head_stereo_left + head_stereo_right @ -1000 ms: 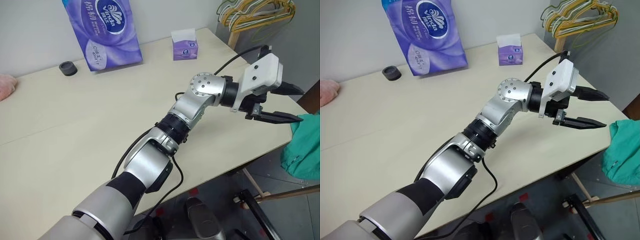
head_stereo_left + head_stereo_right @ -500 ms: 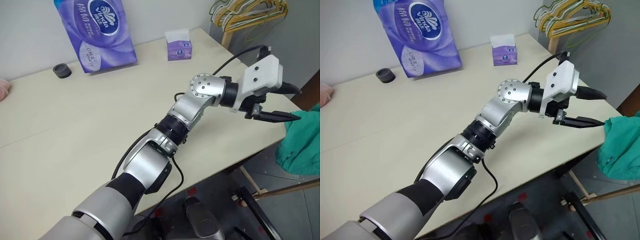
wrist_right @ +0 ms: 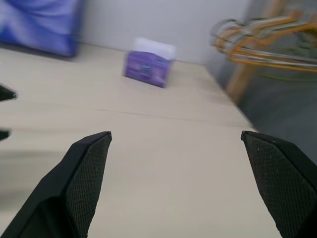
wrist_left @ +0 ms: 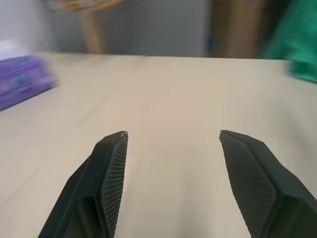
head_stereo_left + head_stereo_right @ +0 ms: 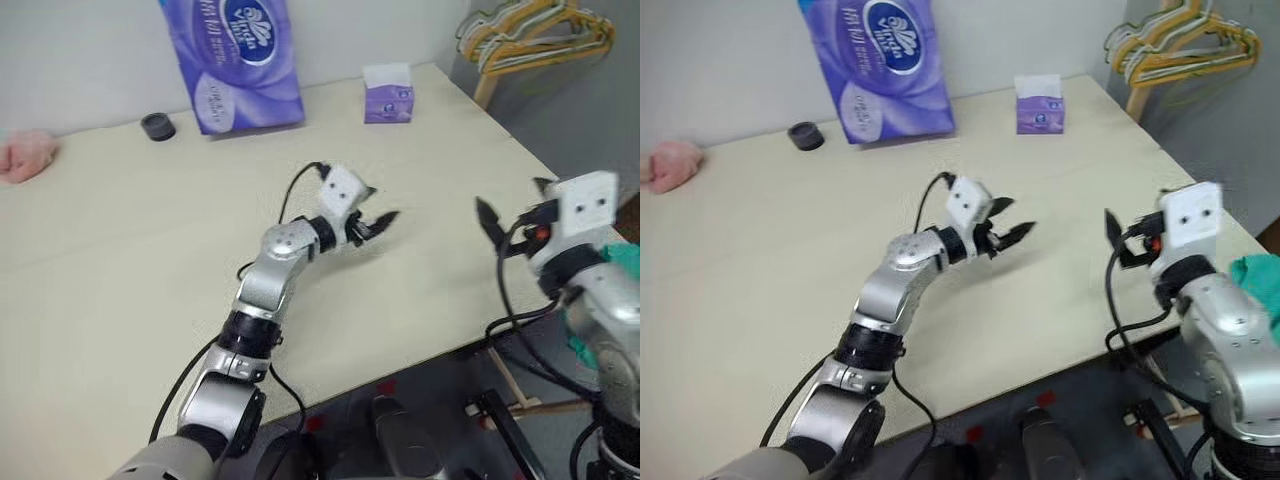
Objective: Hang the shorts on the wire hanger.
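The teal shorts [image 5: 627, 259] hang off the table's right edge, largely hidden behind my right arm; they also show as a green patch [image 4: 300, 43] in the left wrist view. Several hangers [image 5: 535, 32] hang on a wooden stand past the far right corner, and I cannot tell the wire hanger among them. My left gripper [image 5: 377, 223] hovers open over the middle of the table, pointing right, nothing between its fingers [image 4: 113, 168]. My right gripper [image 3: 176, 134] is open and empty above the table's right edge, well apart from the hangers.
On the cream table [image 5: 120, 250], a big purple tissue pack [image 5: 245, 60] stands at the back with a small purple tissue box [image 5: 388, 92] to its right. A black round cap [image 5: 157, 126] and a pink cloth [image 5: 25, 156] lie at the back left.
My left gripper has drawn back from the shorts at the right edge to the table's middle. My right arm has swung into view at the right, now covering most of the shorts.
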